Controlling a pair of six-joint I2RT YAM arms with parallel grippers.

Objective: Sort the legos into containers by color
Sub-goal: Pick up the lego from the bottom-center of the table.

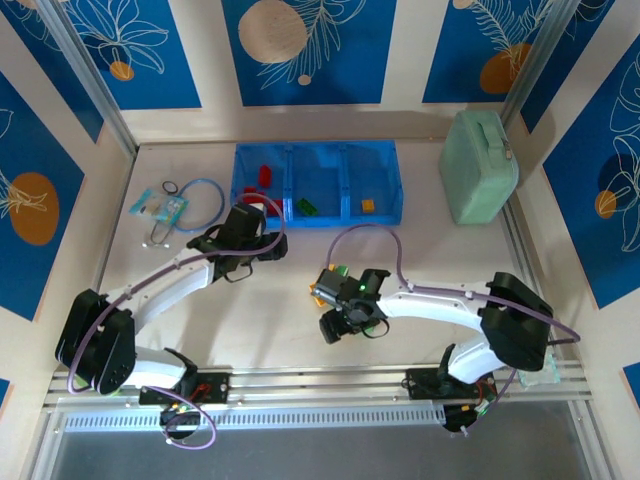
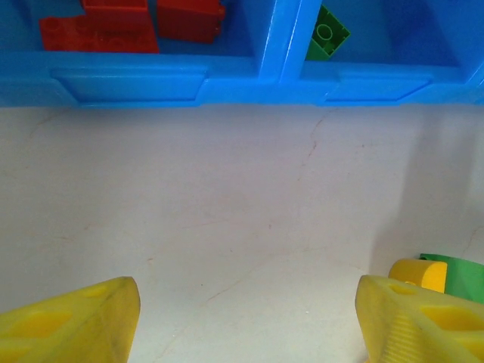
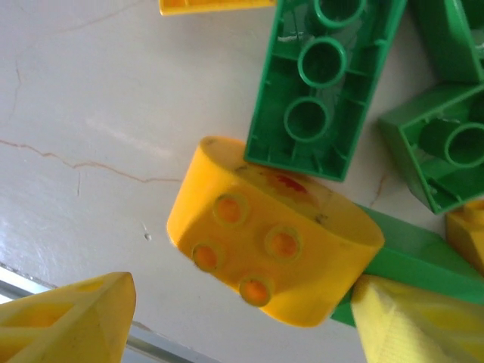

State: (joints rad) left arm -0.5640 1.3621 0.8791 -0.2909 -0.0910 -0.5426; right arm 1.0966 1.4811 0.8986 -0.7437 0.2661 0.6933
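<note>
The pale table (image 1: 290,340) is open along its near edge, and the blue tray (image 1: 340,224) sits at its far edge. The left gripper (image 2: 246,310) hovers with fingers spread over bare surface just short of the tray's near wall. Red legos (image 2: 98,34) lie in the left compartment. Mid-table, the right gripper (image 3: 243,291) stands spread around a rounded yellow lego (image 3: 265,242), not clamped, beside loose green legos (image 3: 325,76).

Your table (image 1: 285,325), counted: one blue tray (image 1: 320,222) with three compartments (image 1: 322,168). The left one holds at least two red bricks (image 2: 98,34), the middle one green brick (image 1: 305,207), the right one orange-yellow brick (image 1: 368,206). One mint-green case (image 1: 480,165) stands by. In your right wrist view lie one rounded yellow brick (image 3: 272,242) and at least three green bricks (image 3: 325,83), more partly cropped.
</note>
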